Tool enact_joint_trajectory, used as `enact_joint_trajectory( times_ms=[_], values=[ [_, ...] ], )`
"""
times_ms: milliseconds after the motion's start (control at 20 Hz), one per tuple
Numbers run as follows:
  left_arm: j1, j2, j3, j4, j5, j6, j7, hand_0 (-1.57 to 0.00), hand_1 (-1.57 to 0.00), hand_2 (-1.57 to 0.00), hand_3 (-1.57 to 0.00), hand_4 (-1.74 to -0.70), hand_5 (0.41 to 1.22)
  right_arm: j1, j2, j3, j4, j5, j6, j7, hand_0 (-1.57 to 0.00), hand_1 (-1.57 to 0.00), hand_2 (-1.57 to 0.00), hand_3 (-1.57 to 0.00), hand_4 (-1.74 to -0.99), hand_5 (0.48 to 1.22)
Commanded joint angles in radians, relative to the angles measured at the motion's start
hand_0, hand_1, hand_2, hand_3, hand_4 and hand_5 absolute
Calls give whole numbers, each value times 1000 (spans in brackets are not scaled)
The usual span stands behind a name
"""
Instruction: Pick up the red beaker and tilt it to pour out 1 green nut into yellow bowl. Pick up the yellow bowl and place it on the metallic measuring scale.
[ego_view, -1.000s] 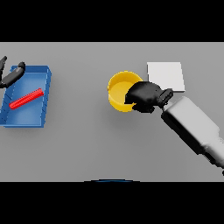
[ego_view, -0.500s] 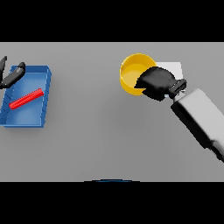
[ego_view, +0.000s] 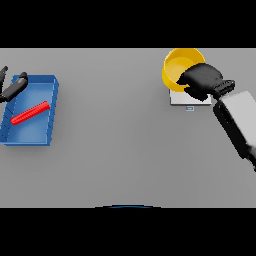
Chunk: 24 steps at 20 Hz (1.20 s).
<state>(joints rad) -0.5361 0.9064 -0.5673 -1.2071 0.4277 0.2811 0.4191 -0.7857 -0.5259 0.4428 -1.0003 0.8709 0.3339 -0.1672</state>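
Note:
My right hand (ego_view: 202, 81) is curled on the near rim of the yellow bowl (ego_view: 179, 69) and holds it over the metallic measuring scale (ego_view: 186, 98) at the far right. The hand and the bowl cover most of the scale; whether the bowl touches the scale I cannot tell. The red beaker (ego_view: 30, 113) lies on its side in the blue tray (ego_view: 45, 138) at the left. My left hand (ego_view: 11, 89) shows at the left edge, by the tray's far corner, with relaxed fingers. I see no green nut.
The blue tray stands near the table's left edge. The grey table (ego_view: 115, 145) stretches between the tray and the scale.
My right hand has carried the yellow bowl away from me and to the right, from beside the scale to over it. The left hand and the beaker have not moved.

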Motion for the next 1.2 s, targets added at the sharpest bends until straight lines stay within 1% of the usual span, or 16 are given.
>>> enact_joint_trajectory(
  times_ms=[0, 50, 100, 150, 200, 350, 450, 600, 650, 700, 800, 850, 900, 1000, 1050, 1150],
  values=[
    [2, 8, -2, -3, -6, 2, 4, 1, 1, 1, 1, -727, 734, -3, 3, -2, 28, 2, -7, 0, -1571, -1571, -1537, -1147, -1741, 1221],
    [-5, 11, -1, 3, -7, -2, 10, 1, 1, 1, 1, -722, 732, -7, 6, -7, 68, 9, -31, -15, -1571, -1571, -1519, -1156, -1741, 1221],
    [-1, 9, -3, -1, -8, 2, 9, 1, 1, 1, 1, -719, 725, -10, 21, -10, 104, 15, -49, -2, -1571, -1571, -1500, -1169, -1741, 1221],
    [0, 5, -3, 2, -7, 0, 5, 1, 1, 1, 1, -720, 720, -16, 26, -13, 134, 16, -64, -18, -1571, -1571, -1487, -1195, -1741, 1221],
    [4, 7, -1, 2, -6, 3, 0, 1, 1, 1, 1, -722, 717, -32, 22, -25, 168, 13, -66, -32, -1571, -1571, -1474, -1235, -1741, 1221],
    [-3, 9, -4, 3, -10, 0, 10, 1, 1, 1, 1, -725, 712, -46, 37, -41, 244, 7, -78, -36, -1571, -1571, -1439, -1318, -1741, 1221],
    [1, 13, -1, 10, -9, -6, 5, 1, 1, 1, 1, -725, 710, -54, 49, -48, 294, 4, -92, -60, -1571, -1571, -1418, -1349, -1741, 1221],
    [10, 8, -1, 3, -5, -1, -1, 1, 1, 1, 1, -729, 713, -60, 61, -62, 332, -7, -83, -54, -1528, -1571, -1382, -1440, -1741, 1221],
    [8, 11, 0, 2, -5, -2, 3, 1, 1, 1, 1, -727, 710, -65, 66, -64, 337, -9, -72, -40, -1469, -1571, -1369, -1466, -1741, 1221],
    [13, 16, 3, -7, -2, 2, -1, 1, 1, 1, 1, -727, 712, -62, 65, -66, 344, -9, -79, -52, -1417, -1571, -1363, -1487, -1741, 1221],
    [-4, 10, -7, -3, -9, -3, 23, 1, 1, 1, 1, -727, 715, -79, 78, -69, 366, -8, -71, -41, -1397, -1571, -1385, -1363, -1741, 1221],
    [9, 5, -9, 1, -10, 1, 11, 1, 1, 1, 1, -729, 717, -68, 72, -73, 363, -15, -67, -56, -1332, -1459, -1423, -1198, -1741, 1221],
    [-3, -2, -8, 5, -10, 0, 16, 1, 1, 1, 1, -730, 720, -67, 68, -78, 364, -19, -59, -67, -1128, -1322, -1330, -1057, -1701, 1221],
    [-3, 3, -3, 11, -8, -6, 6, 1, 1, 1, 1, -733, 728, -68, 67, -87, 375, -29, -43, -61, -721, -980, -1042, -833, -1619, 1072],
    [-3, 3, -1, 11, -4, -8, 4, 1, 1, 1, 1, -732, 729, -72, 71, -89, 370, -30, -34, -41, -577, -828, -913, -742, -1588, 1016],
    [-11, -10, -3, 36, -11, -12, -6, 1, 1, 1, 1, -727, 717, -70, 66, -83, 361, -27, -21, -38, -369, -582, -693, -613, -1539, 933]
  ],
)
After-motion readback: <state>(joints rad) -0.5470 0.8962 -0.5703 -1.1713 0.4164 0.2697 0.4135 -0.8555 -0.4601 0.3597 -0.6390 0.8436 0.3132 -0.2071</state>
